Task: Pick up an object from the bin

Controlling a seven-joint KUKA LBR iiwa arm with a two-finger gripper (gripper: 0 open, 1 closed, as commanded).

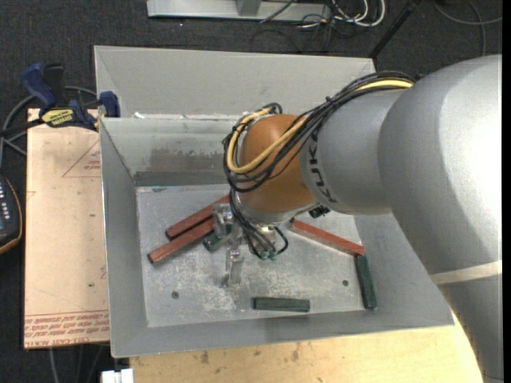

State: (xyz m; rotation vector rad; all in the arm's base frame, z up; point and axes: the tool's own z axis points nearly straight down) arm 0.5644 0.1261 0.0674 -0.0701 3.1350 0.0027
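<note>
Metal-grey, the gripper (231, 268) points down at the bare floor of the bin (120, 214) near its middle; whether it is open or closed cannot be told. Closest are two red-brown bars (185, 236), slanted side by side just to its left. Another red bar (327, 238) lies right of it, a dark green bar (281, 303) near the front wall.

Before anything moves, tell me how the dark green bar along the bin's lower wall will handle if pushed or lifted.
The dark green bar looks straight and square-edged, so probably stiff. Lying flat on the bin floor, it should slide rather than roll. Being slim, it is likely light.
</note>
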